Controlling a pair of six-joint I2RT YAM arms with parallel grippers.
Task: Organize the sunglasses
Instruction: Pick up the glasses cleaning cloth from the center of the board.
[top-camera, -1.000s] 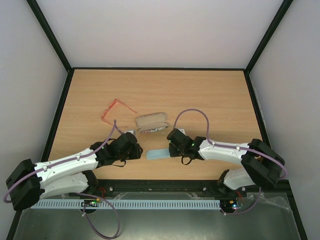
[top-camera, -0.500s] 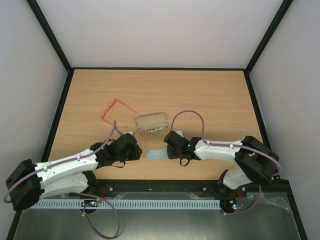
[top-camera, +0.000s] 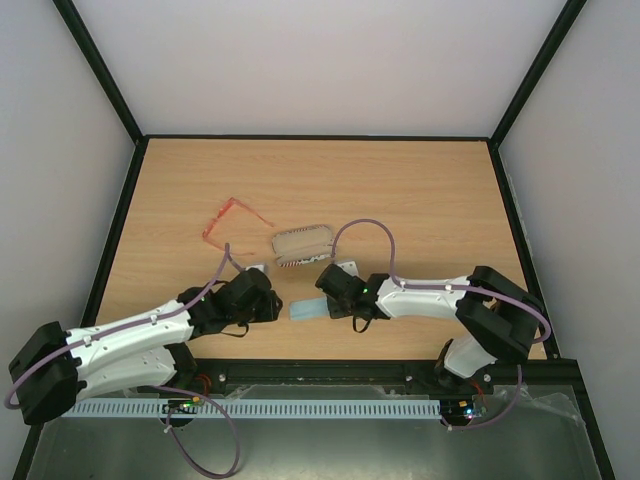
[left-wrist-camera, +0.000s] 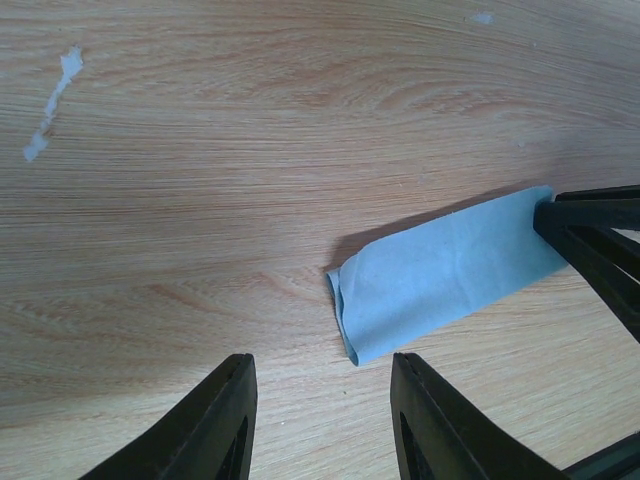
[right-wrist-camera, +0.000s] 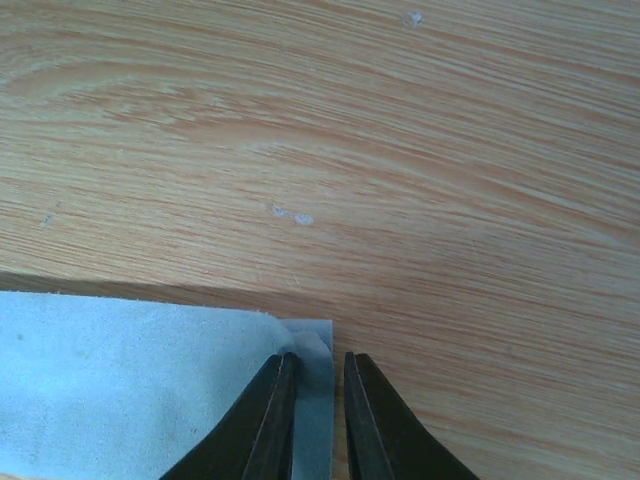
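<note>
Here the right gripper has its jaws nearly closed on one corner of the light blue folded soft cloth. The corner seems pinched between them, though the view is tight. We judge the grip is meant to lift or drag the cloth.

The left gripper hovers half open and empty at the cloth's other end, perhaps ready to help. The slim translucent red-orange sunglasses lie untouched further back on the left, near the oblong beige case with a striped edge.

The pale wood-grain tabletop is framed in black, with plain white walls around it.
</note>
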